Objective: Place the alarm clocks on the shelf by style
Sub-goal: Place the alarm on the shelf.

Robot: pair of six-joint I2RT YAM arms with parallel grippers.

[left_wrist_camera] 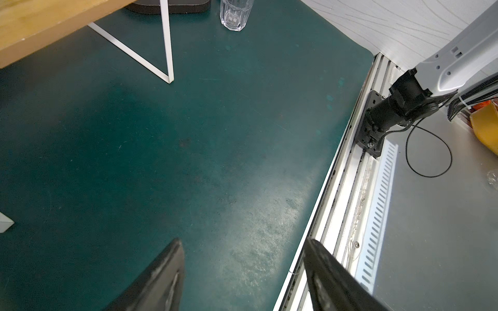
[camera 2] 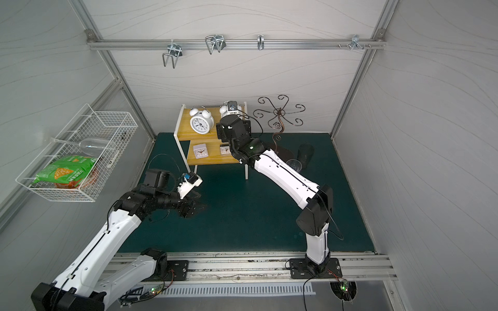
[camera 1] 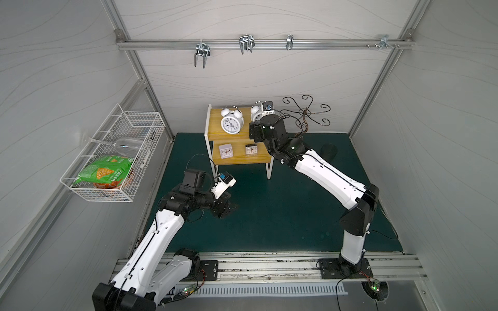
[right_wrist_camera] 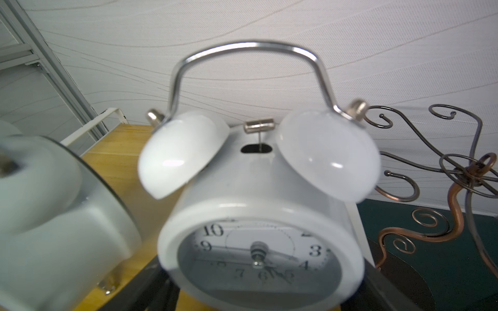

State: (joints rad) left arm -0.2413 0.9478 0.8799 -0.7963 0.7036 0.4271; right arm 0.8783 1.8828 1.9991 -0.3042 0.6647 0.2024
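Observation:
The shelf (camera 1: 214,128) (camera 2: 183,126) stands at the back of the green mat. On its upper board stands one round white twin-bell alarm clock (camera 1: 232,122) (camera 2: 201,122). Beside that clock is a second twin-bell clock (right_wrist_camera: 258,210) (camera 2: 224,110), with my right gripper (right_wrist_camera: 265,285) shut on its sides; in both top views the wrist hides most of it. On the lower board a white square clock (camera 1: 225,152) and a clear-cased square clock (camera 1: 251,149) stand side by side. My left gripper (left_wrist_camera: 244,241) (camera 1: 225,210) hangs open over the mat with nothing in it.
A white wire basket (camera 1: 138,113) on the left wall holds a green snack bag (camera 1: 105,172) and a wine glass (camera 1: 126,145). A scrolled wire stand (camera 1: 304,113) rises just right of the shelf. A clear drinking glass (camera 2: 293,164) (left_wrist_camera: 236,14) stands near it. Hooks (camera 1: 200,53) hang from the back rail.

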